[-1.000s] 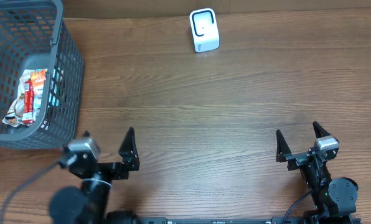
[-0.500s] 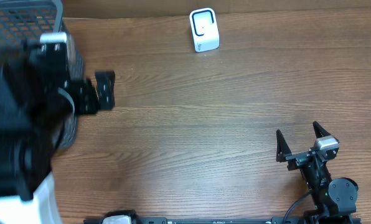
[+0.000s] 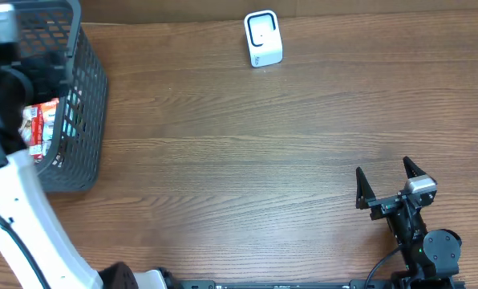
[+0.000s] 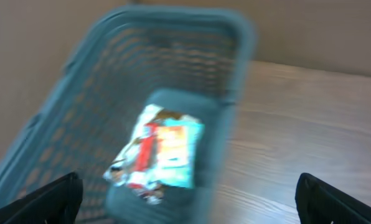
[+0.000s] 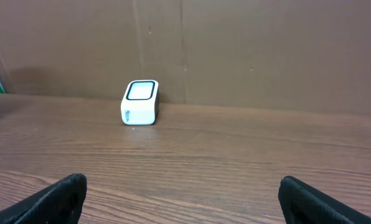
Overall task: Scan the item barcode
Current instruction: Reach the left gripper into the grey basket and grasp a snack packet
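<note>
The crumpled red-and-white snack packet lies in the grey basket. The blurred left wrist view shows it whole, while overhead the left arm partly covers it. The left fingers hang above it, spread wide and empty. The right fingers are also spread and empty, facing the white scanner across the table.

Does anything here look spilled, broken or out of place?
Nothing stands out. The crumpled colourful snack packets lie inside the grey plastic mesh basket, none spilled on the brown wooden table. The small white box-shaped scanner stands upright near the table's far edge.
</note>
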Action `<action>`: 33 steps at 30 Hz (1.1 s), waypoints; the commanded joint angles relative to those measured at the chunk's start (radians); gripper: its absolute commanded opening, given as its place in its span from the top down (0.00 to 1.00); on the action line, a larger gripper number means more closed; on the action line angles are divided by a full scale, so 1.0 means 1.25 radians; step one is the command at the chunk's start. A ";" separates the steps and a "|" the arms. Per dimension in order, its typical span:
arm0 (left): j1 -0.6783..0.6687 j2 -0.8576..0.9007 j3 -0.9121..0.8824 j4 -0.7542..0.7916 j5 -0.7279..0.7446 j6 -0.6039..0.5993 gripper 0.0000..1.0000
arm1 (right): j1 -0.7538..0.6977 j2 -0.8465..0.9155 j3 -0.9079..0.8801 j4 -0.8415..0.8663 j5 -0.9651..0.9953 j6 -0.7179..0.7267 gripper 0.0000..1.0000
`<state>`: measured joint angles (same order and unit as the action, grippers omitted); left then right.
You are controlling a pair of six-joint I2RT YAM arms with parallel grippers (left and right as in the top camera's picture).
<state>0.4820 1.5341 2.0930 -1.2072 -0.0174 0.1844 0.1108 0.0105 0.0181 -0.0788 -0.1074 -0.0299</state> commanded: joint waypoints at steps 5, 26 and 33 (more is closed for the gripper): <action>0.107 0.094 0.019 0.009 0.097 0.060 0.00 | -0.005 -0.005 -0.008 0.004 -0.002 -0.004 0.00; 0.144 0.467 0.019 -0.009 0.227 0.227 0.00 | -0.005 -0.005 -0.008 0.004 -0.002 -0.004 0.00; 0.144 0.551 0.019 -0.006 0.222 0.227 0.00 | -0.005 -0.005 -0.008 0.004 -0.002 -0.004 0.00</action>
<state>0.6613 2.1769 2.1017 -1.2148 0.2398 0.4419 0.1112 0.0105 0.0181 -0.0788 -0.1074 -0.0296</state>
